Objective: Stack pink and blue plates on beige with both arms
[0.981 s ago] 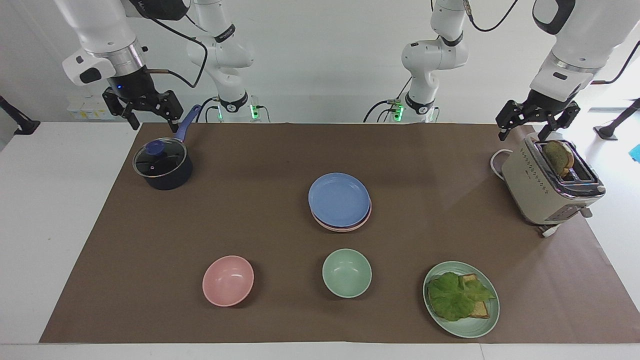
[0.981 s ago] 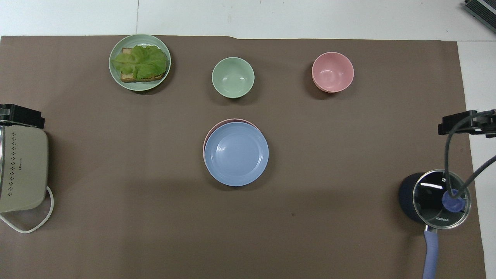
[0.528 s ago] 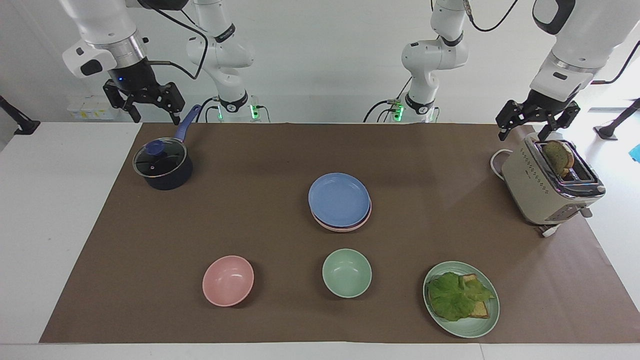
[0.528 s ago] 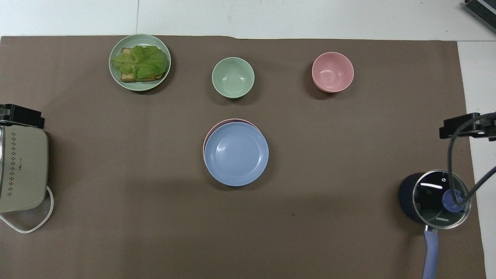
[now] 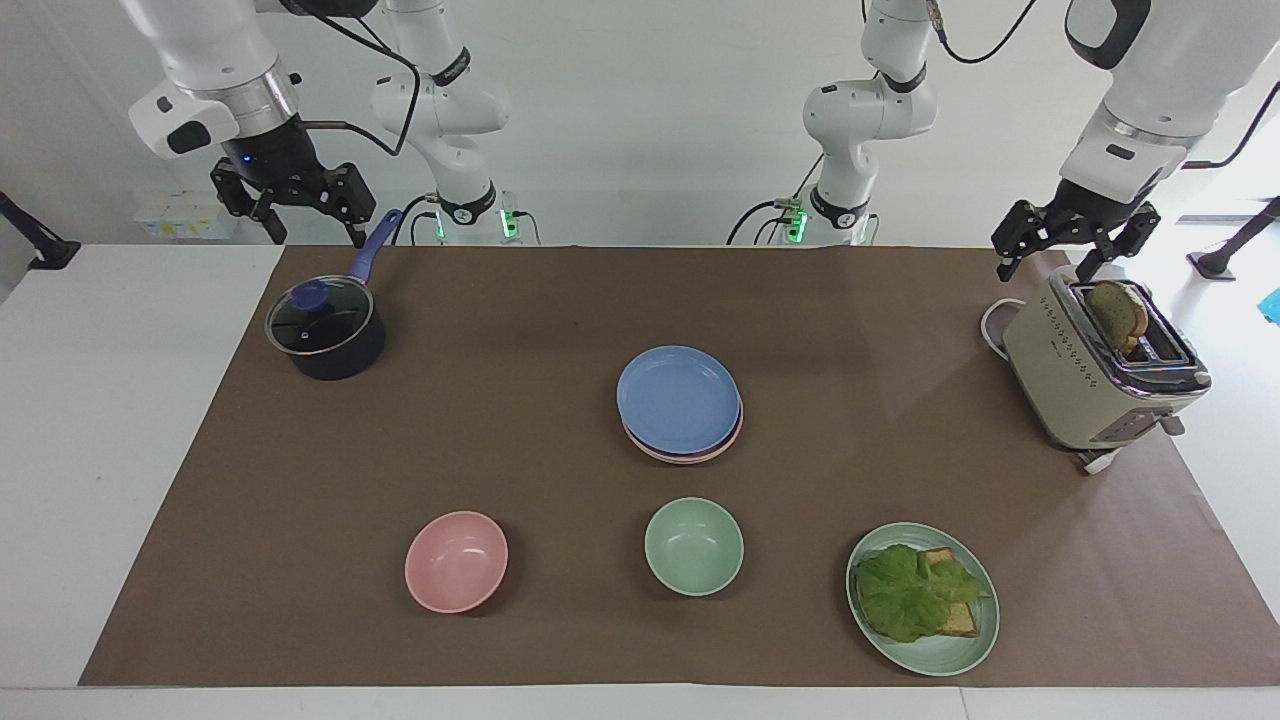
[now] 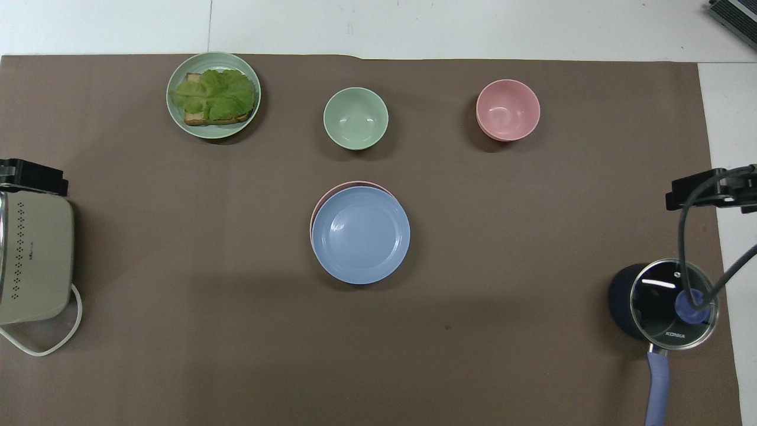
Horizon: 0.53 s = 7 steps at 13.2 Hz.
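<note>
The blue plate (image 5: pixel 678 398) (image 6: pixel 361 235) lies on top of the pink plate (image 5: pixel 692 456) (image 6: pixel 324 193), of which only a thin rim shows, in the middle of the brown mat. The beige plate is hidden. My right gripper (image 5: pixel 318 238) (image 6: pixel 709 192) hangs open and empty in the air over the mat's edge by the pot's handle. At the other end my left gripper (image 5: pixel 1050 262) (image 6: pixel 32 177) is also open and empty, raised over the toaster's end. Both are well away from the plates.
A dark lidded pot (image 5: pixel 325 330) with a blue handle stands at the right arm's end. A beige toaster (image 5: pixel 1100 370) holding bread stands at the left arm's end. Farther from the robots are a pink bowl (image 5: pixel 456 561), a green bowl (image 5: pixel 694 546) and a green plate (image 5: pixel 965 640) with lettuce and toast.
My right gripper has risen a little above the pot's handle. The left gripper and the plates have not moved.
</note>
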### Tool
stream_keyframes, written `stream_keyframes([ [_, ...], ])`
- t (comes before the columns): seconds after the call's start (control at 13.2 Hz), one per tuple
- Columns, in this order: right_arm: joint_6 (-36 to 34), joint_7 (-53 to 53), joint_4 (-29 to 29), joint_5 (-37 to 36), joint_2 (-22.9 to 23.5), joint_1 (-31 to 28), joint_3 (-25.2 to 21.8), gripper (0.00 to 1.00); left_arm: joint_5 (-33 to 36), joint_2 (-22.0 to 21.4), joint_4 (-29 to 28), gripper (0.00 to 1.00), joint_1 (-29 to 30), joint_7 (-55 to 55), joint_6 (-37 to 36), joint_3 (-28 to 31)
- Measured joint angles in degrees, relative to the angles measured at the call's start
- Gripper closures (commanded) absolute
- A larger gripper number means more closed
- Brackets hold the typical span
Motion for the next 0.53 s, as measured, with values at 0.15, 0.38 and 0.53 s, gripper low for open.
stream_keyframes([
  [0.15,-0.24,0.73,0.19,0.0,0.0,0.9,-0.59,0.0,0.0,0.0,0.0,0.0,0.0,0.0,0.0,0.0],
  [0.38,-0.26,0.97,0.29,0.0,0.01,1.6,-0.98,0.0,0.0,0.0,0.0,0.0,0.0,0.0,0.0,0.0],
  [0.53,-0.26,0.97,0.36,0.0,0.01,1.6,-1.25,0.0,0.0,0.0,0.0,0.0,0.0,0.0,0.0,0.0],
])
